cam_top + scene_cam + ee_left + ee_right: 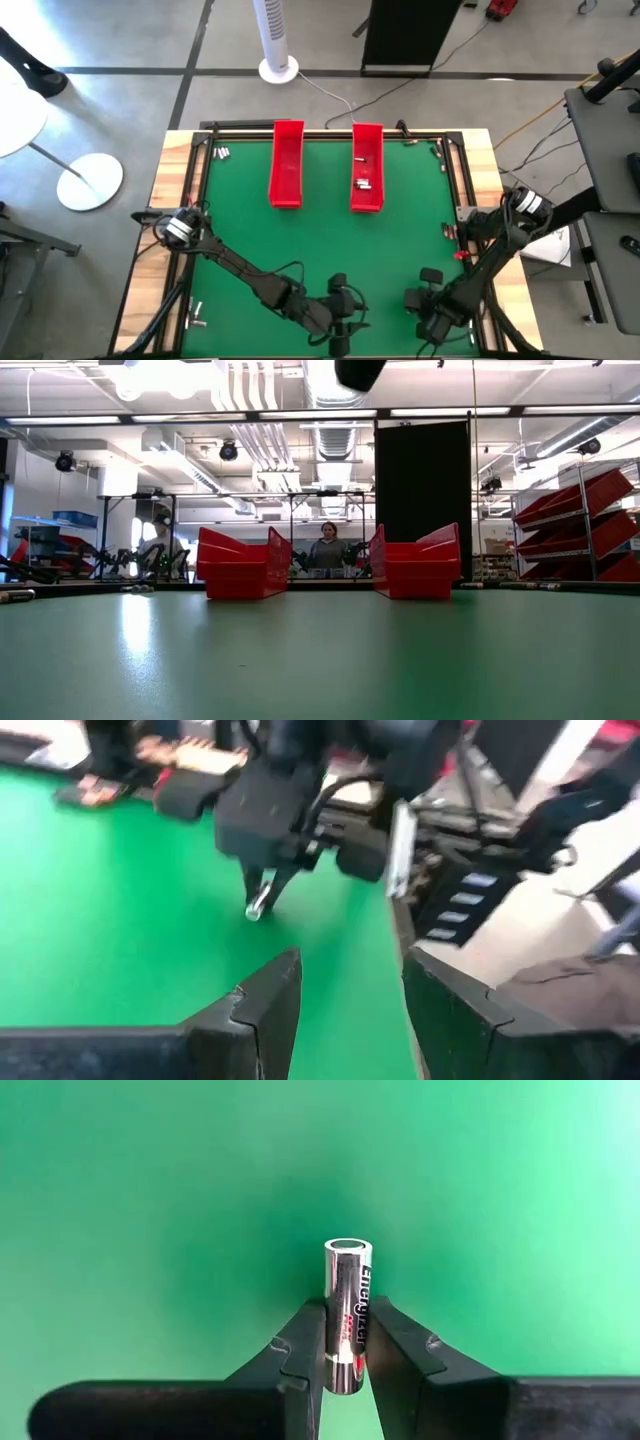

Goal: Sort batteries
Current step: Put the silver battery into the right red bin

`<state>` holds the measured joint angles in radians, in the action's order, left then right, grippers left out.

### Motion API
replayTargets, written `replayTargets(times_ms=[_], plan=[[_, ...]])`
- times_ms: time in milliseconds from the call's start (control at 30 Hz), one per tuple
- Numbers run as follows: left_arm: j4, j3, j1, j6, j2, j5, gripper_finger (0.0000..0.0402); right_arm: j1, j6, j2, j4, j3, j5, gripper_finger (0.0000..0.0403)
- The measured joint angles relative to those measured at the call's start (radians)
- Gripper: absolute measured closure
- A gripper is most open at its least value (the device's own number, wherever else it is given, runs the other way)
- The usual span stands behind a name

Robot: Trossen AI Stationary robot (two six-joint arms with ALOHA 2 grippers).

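The right claw [345, 1342] is closed on one silvery battery [347, 1305], pinching its lower half so the flat end stands clear of the fingertips, above the green counter [400, 250] at its near right edge. The left claw [345, 1010] hangs near the counter's near middle, its fingers apart and empty. Two red trays [287, 165] sit at the far side; the right tray [367, 168] holds a few batteries, and others lie loose by the far left corner [221, 153]. A battery looks rigid, smooth and fairly dense, likely to slip or roll, so a squeeze across its round middle seems safest.
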<state>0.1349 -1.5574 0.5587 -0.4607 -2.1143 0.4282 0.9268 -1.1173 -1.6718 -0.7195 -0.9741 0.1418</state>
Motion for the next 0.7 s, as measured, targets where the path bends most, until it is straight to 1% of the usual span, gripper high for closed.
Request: replayTargets(times_ms=[133,233,367,533,700], plan=[[-0.065,0.000,0.000,-0.049,0.000,0.049,0.0244,-0.059,0.100,0.000,0.014,0.000,0.046,0.0349],[-0.073,0.000,0.001,-0.055,0.000,0.101,0.0244,-0.100,0.171,0.000,0.051,0.000,0.053,0.0349],[-0.073,0.007,0.002,-0.053,0.002,0.113,0.0244,-0.144,0.244,0.000,0.097,0.002,0.052,0.0349],[-0.021,0.078,0.005,-0.070,0.002,0.149,0.0244,-0.188,0.291,0.002,0.184,0.039,0.050,0.0349],[0.096,0.180,0.004,-0.074,0.026,0.150,0.0244,-0.221,0.319,0.005,0.231,0.063,0.054,0.0349]])
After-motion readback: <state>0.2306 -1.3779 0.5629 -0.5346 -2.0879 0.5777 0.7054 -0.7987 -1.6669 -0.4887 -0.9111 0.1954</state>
